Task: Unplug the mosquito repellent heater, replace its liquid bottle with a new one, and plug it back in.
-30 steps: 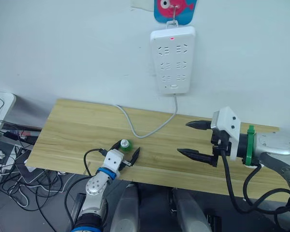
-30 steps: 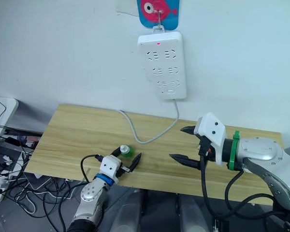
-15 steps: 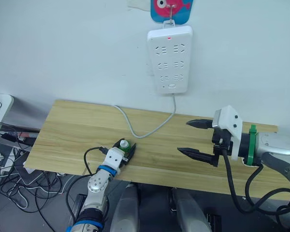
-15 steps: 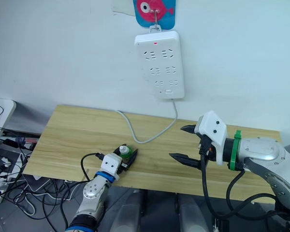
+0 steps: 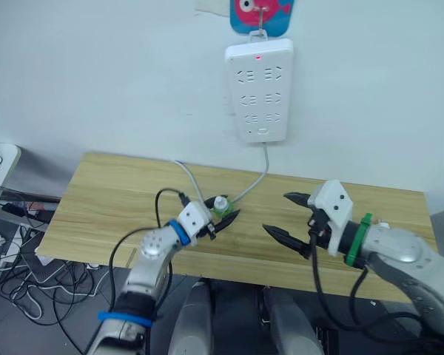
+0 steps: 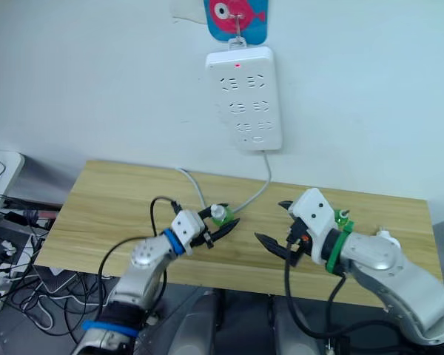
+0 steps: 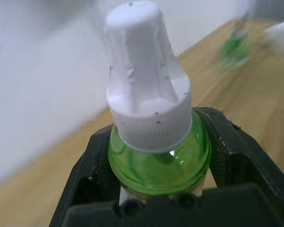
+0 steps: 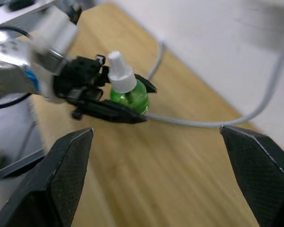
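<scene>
— Where is the capped green bottle (image 7: 157,142)?

— Clamped in the left pincer (image 5: 223,215), lifted above the middle of the wooden worktop (image 5: 103,200), white cap upward, near the grey cable (image 5: 196,185) from the wall power strip (image 5: 258,90).

— And the right pincer (image 5: 285,216)?

— Fingers spread apart, holding nothing, facing the bottle. A second green bottle (image 6: 342,217) stands near the worktop's back right edge.

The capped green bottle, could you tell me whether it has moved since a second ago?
Yes: the capped green bottle, held in the left tool, moved up off the table and to the right.
</scene>
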Tool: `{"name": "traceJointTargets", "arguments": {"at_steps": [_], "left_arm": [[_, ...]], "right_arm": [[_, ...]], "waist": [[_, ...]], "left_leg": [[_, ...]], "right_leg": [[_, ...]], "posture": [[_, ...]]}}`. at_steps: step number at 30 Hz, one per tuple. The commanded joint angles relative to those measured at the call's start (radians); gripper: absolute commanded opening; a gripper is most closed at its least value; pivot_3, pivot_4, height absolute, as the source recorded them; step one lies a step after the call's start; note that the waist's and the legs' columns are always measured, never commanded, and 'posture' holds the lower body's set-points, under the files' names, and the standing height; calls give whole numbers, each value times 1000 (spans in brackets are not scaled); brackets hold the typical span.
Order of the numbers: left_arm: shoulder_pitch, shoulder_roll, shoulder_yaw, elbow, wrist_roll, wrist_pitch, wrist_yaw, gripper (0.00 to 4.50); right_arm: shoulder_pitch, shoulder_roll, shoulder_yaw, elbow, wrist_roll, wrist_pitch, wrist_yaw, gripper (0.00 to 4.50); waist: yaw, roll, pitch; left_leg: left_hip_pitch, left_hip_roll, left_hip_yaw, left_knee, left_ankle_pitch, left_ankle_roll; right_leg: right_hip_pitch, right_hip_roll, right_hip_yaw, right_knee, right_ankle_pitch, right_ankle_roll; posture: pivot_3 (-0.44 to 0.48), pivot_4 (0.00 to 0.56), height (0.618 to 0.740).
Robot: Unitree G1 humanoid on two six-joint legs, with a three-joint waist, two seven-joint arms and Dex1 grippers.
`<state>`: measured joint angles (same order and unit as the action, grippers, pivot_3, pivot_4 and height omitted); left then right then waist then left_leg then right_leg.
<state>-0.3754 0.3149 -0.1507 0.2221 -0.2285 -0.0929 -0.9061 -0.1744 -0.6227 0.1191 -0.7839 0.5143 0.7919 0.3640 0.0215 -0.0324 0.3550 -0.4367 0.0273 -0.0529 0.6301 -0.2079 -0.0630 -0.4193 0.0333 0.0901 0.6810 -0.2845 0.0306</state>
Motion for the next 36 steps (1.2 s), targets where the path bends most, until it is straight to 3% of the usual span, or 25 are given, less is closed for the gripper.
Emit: {"name": "traceJointTargets", "arguments": {"at_steps": [1, 9, 20, 29, 30, 36], "left_arm": [[-66, 16, -53, -1, -54, 91, -161, 2261], [-226, 1, -90, 115, -19, 80, -279, 2261], [-245, -31, -99, 145, 13, 49, -294, 2261], [-239, -34, -96, 149, 18, 50, -290, 2261], [-238, -33, -95, 150, 18, 50, -290, 2261], [-221, -12, -117, 137, 5, 5, -385, 2261]], "right_arm": [[-14, 60, 75, 5, -98, -76, -44, 4500], [-13, 193, 143, 26, -207, -86, -122, 4500], [-10, 315, 204, 102, -283, -91, -148, 4500], [7, 318, 195, 133, -309, -143, -107, 1305], [10, 313, 195, 131, -311, -149, -99, 1098], [17, 289, 182, 111, -284, -160, -29, 1106]], "waist": [[0, 0, 0], [1, -1, -1], [-1, -2, -3], [-1, -2, -3], [-1, -2, -3], [-1, -2, -3]], "left_leg": [[0, 0, 0, 0, 0, 0], [-2, 0, -2, 0, 1, -1], [-2, 0, -4, 1, 1, -2], [-2, 0, -4, 1, 1, -2], [-2, 0, -4, 1, 1, -2], [-2, 0, -4, 2, 1, -1]], "right_leg": [[0, 0, 0, 0, 0, 0], [-1, 0, -2, 0, 0, 0], [0, 0, -4, 1, 1, -2], [-1, 0, -4, 2, 3, -5], [-1, 0, -4, 2, 3, -5], [-1, 0, -4, 3, 3, -6]], "posture": [[156, 326, 740], [114, 299, 740], [105, 295, 740], [114, 314, 740], [114, 314, 740], [124, 319, 740]]}}
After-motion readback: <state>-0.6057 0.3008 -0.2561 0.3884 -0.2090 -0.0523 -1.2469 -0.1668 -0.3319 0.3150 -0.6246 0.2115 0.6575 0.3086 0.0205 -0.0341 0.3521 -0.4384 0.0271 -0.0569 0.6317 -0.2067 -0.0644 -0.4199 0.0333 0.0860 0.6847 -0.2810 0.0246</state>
